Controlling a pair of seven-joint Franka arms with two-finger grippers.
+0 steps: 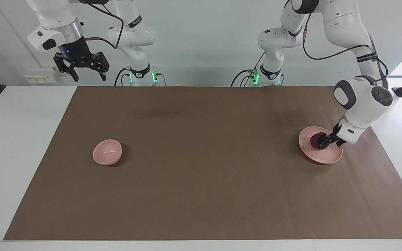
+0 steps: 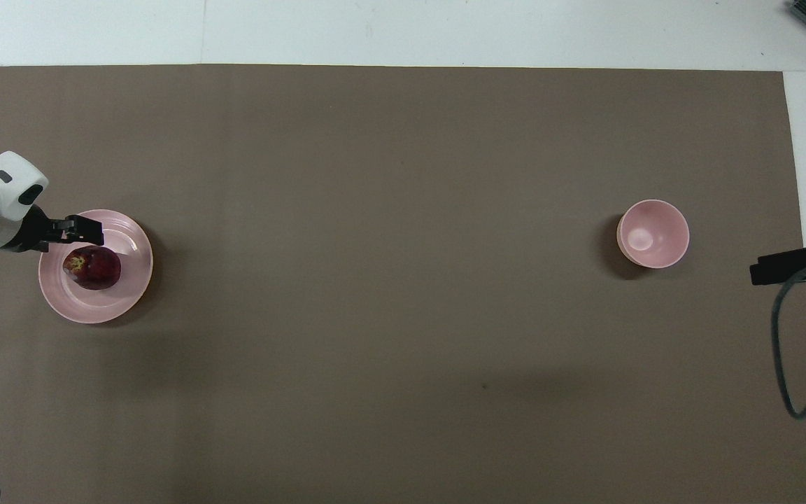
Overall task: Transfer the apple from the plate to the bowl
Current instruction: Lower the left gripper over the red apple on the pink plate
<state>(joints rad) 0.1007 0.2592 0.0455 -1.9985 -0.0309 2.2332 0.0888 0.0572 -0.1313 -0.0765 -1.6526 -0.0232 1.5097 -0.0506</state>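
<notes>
Facing view: left gripper (image 1: 321,143) reaching down at the dark maroon apple (image 1: 314,140), which is sitting on the pink plate (image 1: 323,157).
Overhead view: its fingers are standing spread wide beside the yellow-patched apple (image 2: 92,267), gripping nothing; right gripper (image 1: 86,74) is waiting, spread wide.

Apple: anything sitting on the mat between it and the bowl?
Nothing visible. The apple lies on the plate at the left arm's end; the bowl stands at the right arm's end, with only bare brown mat between. The left gripper is down at the apple.
</notes>
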